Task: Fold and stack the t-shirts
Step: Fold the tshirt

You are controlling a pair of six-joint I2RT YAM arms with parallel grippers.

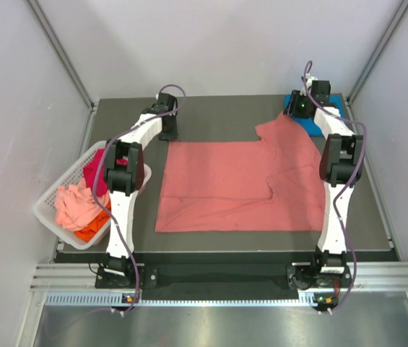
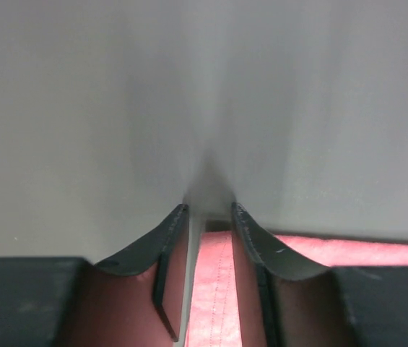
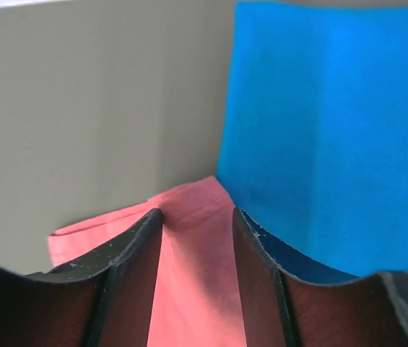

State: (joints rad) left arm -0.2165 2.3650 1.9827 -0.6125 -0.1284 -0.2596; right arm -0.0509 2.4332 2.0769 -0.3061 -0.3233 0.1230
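Left tool [image 2: 207, 211]: part open, narrow gap between the fingers, not clamped on anything as far as can be seen. Down at the far-left corner of the salmon-pink t-shirt [image 1: 232, 184], with a strip of its cloth showing in the gap.
Right tool [image 3: 196, 211]: open too, with a wider gap. Low over the far-right sleeve tip of the same shirt, cloth lying between the fingers, no pinch visible.
Salmon-pink t-shirt: spread mostly flat across the middle of the counter [image 1: 218, 116], a few wrinkles right of centre, right sleeve reaching toward the far-right corner.
Blue t-shirt [image 1: 337, 108]: far-right corner of the counter, flat, right up against that sleeve tip. Touching or just beside, honestly hard to call. Partly hidden behind the right arm.
Basket [image 1: 45, 206]: white, slatted, at the left edge of the counter.
In the basket: pale pink t-shirt [image 1: 74, 206] bunched on top, orange t-shirt [image 1: 92, 230] on the near side, magenta t-shirt [image 1: 95, 170] on the far side.
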